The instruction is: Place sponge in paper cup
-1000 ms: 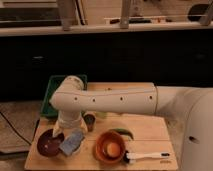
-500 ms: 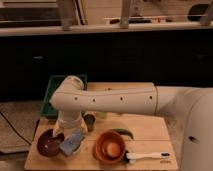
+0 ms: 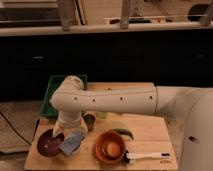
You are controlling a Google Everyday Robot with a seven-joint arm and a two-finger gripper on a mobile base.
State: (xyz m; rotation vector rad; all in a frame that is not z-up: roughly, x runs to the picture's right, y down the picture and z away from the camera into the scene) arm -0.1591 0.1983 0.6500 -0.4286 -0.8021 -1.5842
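Blue-grey sponge [image 3: 72, 143] sits tilted at the lower left of the wooden table [image 3: 150, 132], directly below the gripper [image 3: 71, 131], its long axis running from lower left to upper right. You should note the sponge appears to rest in or on a pale round rim, likely the paper cup [image 3: 73, 149], though most of that is hidden under it. The gripper is open and clear of the sponge. The maroon bowl [image 3: 49, 143] touches on the left; the small dark cup [image 3: 89, 120] stands just behind; the orange bowl [image 3: 110, 146] and white-handled brush [image 3: 148, 156] lie to the right. A green tray [image 3: 50, 97] sits behind. Room is tight on both flanks.
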